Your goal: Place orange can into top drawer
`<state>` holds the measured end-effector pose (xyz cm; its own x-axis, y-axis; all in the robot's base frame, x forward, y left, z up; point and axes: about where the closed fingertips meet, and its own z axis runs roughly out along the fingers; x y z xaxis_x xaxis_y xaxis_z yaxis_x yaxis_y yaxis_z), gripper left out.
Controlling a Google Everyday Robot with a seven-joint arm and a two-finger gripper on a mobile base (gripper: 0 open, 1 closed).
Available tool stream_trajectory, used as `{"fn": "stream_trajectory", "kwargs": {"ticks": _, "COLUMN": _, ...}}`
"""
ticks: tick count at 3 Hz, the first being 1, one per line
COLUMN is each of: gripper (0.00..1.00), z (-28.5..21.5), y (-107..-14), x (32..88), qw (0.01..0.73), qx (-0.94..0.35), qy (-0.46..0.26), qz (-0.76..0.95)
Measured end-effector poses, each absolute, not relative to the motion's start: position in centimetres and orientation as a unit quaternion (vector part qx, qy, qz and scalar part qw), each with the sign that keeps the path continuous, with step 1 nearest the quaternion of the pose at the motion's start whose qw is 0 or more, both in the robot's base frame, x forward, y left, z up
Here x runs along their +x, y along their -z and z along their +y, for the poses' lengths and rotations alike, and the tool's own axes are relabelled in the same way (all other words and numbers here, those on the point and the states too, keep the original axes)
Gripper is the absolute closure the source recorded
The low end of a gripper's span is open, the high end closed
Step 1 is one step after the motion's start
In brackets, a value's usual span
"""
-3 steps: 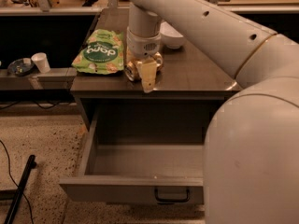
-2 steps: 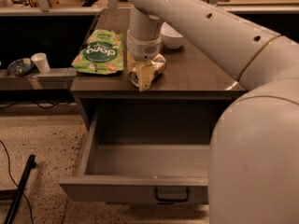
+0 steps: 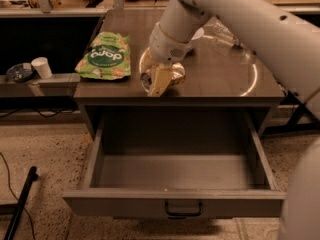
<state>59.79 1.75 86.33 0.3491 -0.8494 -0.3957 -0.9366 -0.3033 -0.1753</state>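
Grey top drawer (image 3: pixel 175 173) open, bare inside; gripper (image 3: pixel 162 83) on cabinet top (image 3: pixel 225 86), jaws clasping orange can (image 3: pixel 176 75).

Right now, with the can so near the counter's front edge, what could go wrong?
The hand sits at the orange can, near the counter edge; a poor grip could roll it off, missing the open top drawer below. Swinging out might brush the green snack bag nearby.
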Motion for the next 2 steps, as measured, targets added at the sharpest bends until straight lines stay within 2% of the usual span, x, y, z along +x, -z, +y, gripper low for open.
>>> {"fn": "stream_trajectory", "kwargs": {"ticks": 2, "gripper": 1.00, "z": -4.2, "y": -92.8, "x": 53.4, "qw": 0.314, "qx": -0.640, "qy": -0.247, "qz": 0.657}}
